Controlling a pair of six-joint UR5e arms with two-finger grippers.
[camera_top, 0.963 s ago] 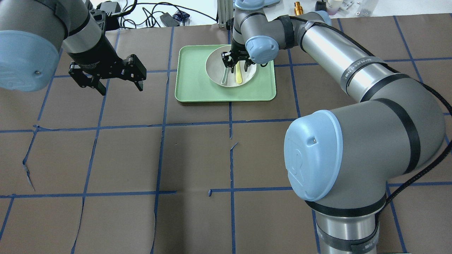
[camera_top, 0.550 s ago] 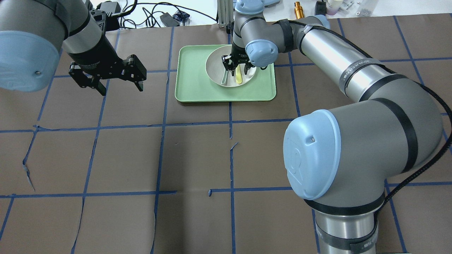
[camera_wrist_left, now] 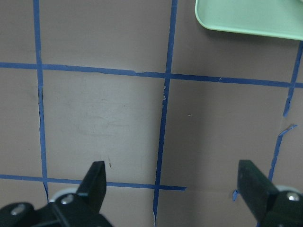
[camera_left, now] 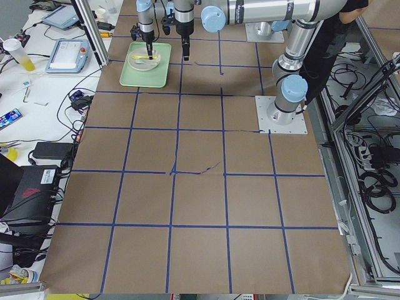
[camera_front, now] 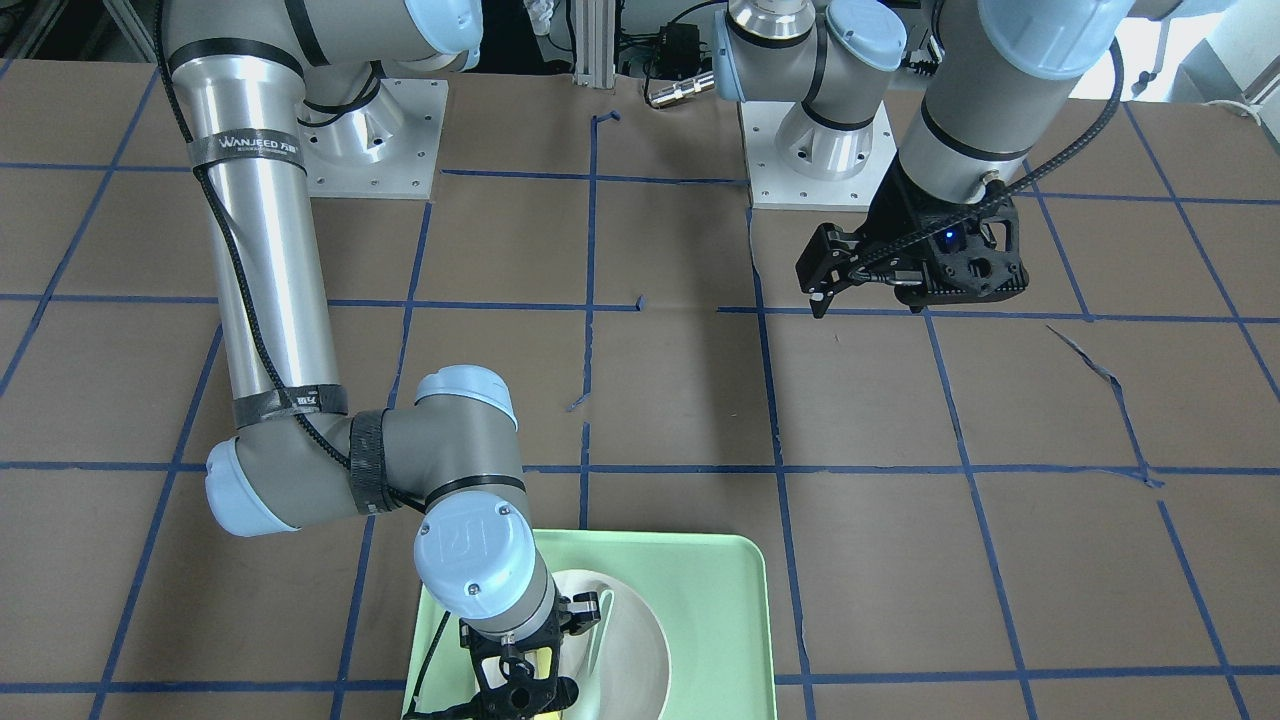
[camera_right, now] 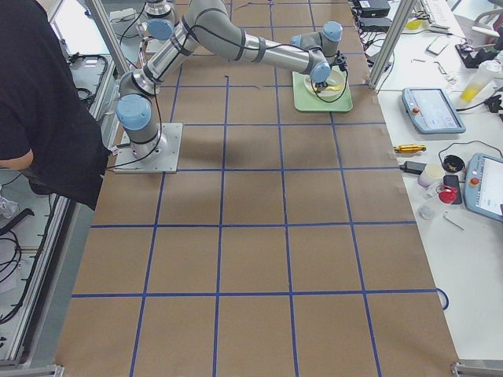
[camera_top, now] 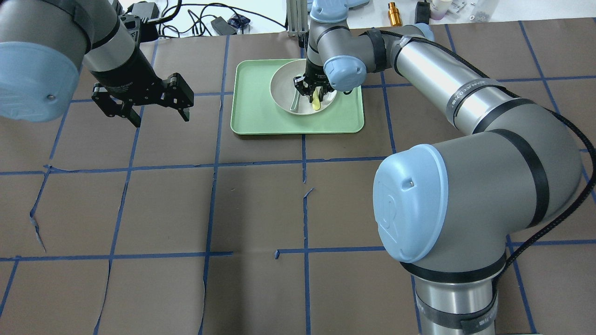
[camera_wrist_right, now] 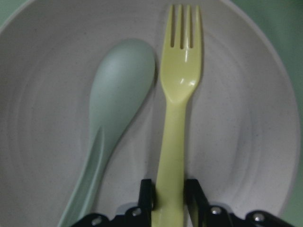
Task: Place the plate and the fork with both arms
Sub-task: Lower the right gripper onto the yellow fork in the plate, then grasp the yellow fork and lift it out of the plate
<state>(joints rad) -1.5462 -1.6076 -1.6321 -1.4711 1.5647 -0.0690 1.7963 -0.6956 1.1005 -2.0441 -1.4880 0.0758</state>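
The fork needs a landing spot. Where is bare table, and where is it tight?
Bare paper lies on the robot's side of the green tray, and between it and the left gripper. Crowded: the plate, holding spoon, fork and right gripper.

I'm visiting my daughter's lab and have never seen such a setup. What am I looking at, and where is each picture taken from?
This is a robot: a left arm and a right arm bolted to a brown table. One camera looks down from behind the robot, one faces it across the table, two look along from the table's ends, and a small one rides on each wrist. On the table sits a green tray, on it a pale plate holding a yellow fork and a grey-green spoon. The right tool is closed on the fork's handle, as its wrist camera shows. The left tool hangs open above bare table beside the tray, holding nothing.
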